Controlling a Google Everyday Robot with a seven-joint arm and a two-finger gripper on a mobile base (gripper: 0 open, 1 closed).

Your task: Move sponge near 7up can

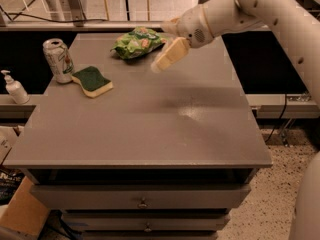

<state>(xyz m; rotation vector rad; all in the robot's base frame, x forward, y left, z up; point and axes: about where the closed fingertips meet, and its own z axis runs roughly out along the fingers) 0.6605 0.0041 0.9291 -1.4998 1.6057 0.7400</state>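
I think the job is done: the sponge sits beside the 7up can, far left. My gripper hangs far-middle holding nothing. It is open. Next I just park.

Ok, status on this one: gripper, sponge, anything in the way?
Gripper hangs above the table beside the snack bag, apart from sponge. Sponge lies beside 7up can. Nothing between them.

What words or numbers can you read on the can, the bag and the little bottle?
No text can be read.
7up can: green and red marks, too blurred to read.
Green snack bag: print too blurred.
Pump bottle: no readable label.
Sponge: no writing.
Pincer, above the table beside the bag: no writing.
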